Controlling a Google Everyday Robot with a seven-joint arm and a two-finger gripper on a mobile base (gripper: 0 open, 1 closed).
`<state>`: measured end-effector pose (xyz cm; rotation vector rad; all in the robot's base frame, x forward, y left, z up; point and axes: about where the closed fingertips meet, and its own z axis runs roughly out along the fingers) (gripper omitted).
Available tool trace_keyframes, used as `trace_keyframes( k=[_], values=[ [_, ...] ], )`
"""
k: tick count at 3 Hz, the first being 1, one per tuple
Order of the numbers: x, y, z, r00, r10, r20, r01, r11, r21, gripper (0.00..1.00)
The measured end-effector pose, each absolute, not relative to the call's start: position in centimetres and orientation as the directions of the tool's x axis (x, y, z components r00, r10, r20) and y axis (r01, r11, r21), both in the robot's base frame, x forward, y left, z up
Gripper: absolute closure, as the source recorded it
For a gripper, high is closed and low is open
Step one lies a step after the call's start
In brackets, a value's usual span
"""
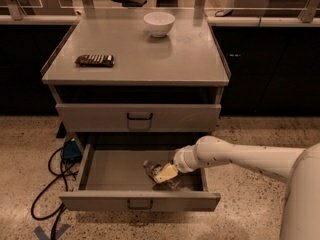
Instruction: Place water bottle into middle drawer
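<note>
There is one bottle (150, 167), one bowl (159, 23) and one packet (95, 60). There are two drawers, one arm (240, 159) and one gripper (165, 173).

The white bowl sits on the tabletop (150, 59) near the back edge, a little right of the middle. The dark packet lies flat near the left edge, nearer the front than the back. They are well apart.

Under the front edge is a dark gap, and below it the shut drawer (139, 117). Below that, the open drawer (112, 166) is pulled out toward the camera.

The white arm comes in from the right side, over the right wall of the open drawer. The gripper is inside that drawer, right of the middle and near its front. It is open just above the bottle. The bottle is inside the open drawer too, tilted, with its far end pointing left and back. The gripper hides part of it.

On the floor by the left side, black cables (47, 186) loop around a blue box (70, 150).
</note>
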<state>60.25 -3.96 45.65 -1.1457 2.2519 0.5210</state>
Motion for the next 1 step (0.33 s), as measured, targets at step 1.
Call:
trace_keyframes(
  k=[1],
  values=[
    [60.25,-3.96,45.65,-0.482,-0.608,-0.631,-0.823,0.561,0.089,0.0]
  ],
)
